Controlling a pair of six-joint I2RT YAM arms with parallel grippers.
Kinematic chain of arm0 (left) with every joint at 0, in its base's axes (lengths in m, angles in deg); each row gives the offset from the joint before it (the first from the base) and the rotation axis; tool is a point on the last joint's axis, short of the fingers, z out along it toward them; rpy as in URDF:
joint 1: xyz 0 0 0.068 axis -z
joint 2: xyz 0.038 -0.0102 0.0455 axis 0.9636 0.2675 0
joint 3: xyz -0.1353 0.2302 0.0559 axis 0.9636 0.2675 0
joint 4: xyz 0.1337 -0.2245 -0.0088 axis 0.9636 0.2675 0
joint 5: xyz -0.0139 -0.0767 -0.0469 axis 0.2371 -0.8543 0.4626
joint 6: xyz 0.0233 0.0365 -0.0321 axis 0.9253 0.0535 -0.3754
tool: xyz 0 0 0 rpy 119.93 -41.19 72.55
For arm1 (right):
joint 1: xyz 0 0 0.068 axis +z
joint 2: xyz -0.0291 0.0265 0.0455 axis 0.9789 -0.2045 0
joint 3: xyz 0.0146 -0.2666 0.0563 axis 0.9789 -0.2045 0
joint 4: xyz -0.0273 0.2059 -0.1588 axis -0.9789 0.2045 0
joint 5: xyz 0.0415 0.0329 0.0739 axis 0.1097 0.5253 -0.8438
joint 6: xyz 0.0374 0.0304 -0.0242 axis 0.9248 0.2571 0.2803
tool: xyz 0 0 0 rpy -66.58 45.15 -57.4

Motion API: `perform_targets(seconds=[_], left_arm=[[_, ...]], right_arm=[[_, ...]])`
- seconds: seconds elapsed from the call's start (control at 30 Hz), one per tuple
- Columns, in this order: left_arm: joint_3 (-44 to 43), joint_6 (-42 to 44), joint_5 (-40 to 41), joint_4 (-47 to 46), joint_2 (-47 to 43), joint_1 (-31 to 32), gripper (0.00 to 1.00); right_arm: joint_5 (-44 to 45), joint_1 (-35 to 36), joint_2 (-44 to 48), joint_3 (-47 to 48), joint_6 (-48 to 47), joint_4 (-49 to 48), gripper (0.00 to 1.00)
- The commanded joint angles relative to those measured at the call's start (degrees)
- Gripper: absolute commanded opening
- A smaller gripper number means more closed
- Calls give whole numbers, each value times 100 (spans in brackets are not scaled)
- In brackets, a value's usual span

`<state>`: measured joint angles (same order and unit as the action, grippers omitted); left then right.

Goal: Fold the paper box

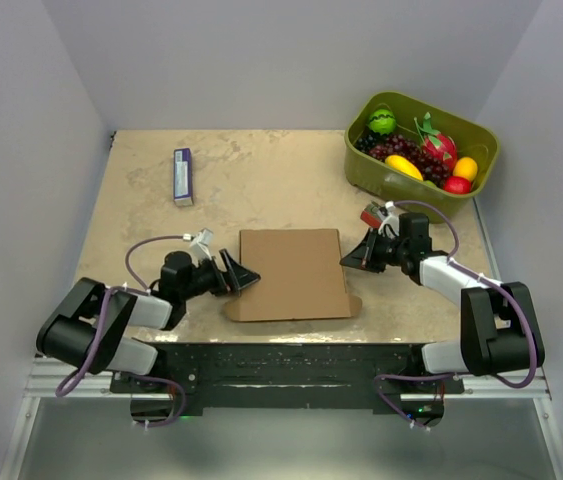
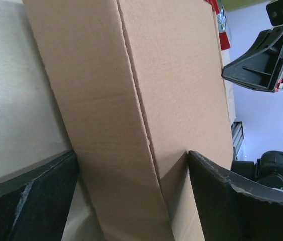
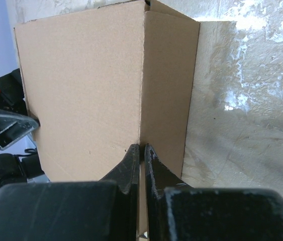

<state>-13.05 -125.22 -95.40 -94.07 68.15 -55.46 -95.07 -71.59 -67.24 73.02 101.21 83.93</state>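
Observation:
The paper box (image 1: 291,272) lies as a shallow closed brown carton at the table's near middle, a small tab poking out at its near right corner. My left gripper (image 1: 241,275) stands open, straddling the box's left end. In the left wrist view one finger (image 2: 25,196) is low beside the side wall and the other finger (image 2: 242,201) rests over the box (image 2: 131,100) top. My right gripper (image 1: 356,255) is shut, with its tips (image 3: 144,146) touching the box (image 3: 91,90) at the crease along its right top edge.
An olive-green bin (image 1: 401,185) filled with fruit stands at the back right, just behind my right arm. A small purple and white carton (image 1: 183,176) lies at the back left. White walls close in the table on three sides.

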Motion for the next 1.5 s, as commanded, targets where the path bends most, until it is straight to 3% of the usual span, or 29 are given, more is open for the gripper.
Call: perform_targets(seconds=[0.0, 0.23, 0.33, 0.47, 0.53, 0.57, 0.6, 0.83, 1.03, 1.2, 1.47], left_arm=[[-85, -291, 22, -823, 162, 294, 86], [-191, -528, 101, -1044, 189, 453, 58], [-252, -651, 49, -1017, 162, 453, 55], [-558, -670, -153, -570, 31, 444, 53], [-761, -547, -311, 33, -57, 435, 51], [-997, -372, -364, 272, -75, 427, 51], [-1086, -301, -434, 475, -84, 400, 49], [-1351, -204, -1435, 1362, -13, -258, 43], [-1483, 17, -1805, 2348, -207, -628, 42], [-1325, -194, -2305, 2516, -181, -1049, 41], [-1246, -80, -2465, 2947, -119, -1164, 39]], right_arm=[[1256, -90, -298, -232, -495, 728, 0], [1283, -81, 53, -180, -591, 736, 0], [1265, -81, 412, -4, -679, 885, 17], [1440, 146, 1291, 347, -855, 1105, 70], [1834, 479, 1739, 532, -1048, 1158, 79], [2089, 995, 2089, 767, -1127, 1254, 86], [2578, 1287, 2223, 883, -1302, 1316, 88], [3608, 3553, 2594, 1385, -1936, 1220, 93], [5454, 5505, 1918, 1937, -2454, 1439, 93], [6370, 6771, 1286, 2132, -2841, 1317, 95], [7372, 7890, 81, 2633, -3334, 1598, 96]])
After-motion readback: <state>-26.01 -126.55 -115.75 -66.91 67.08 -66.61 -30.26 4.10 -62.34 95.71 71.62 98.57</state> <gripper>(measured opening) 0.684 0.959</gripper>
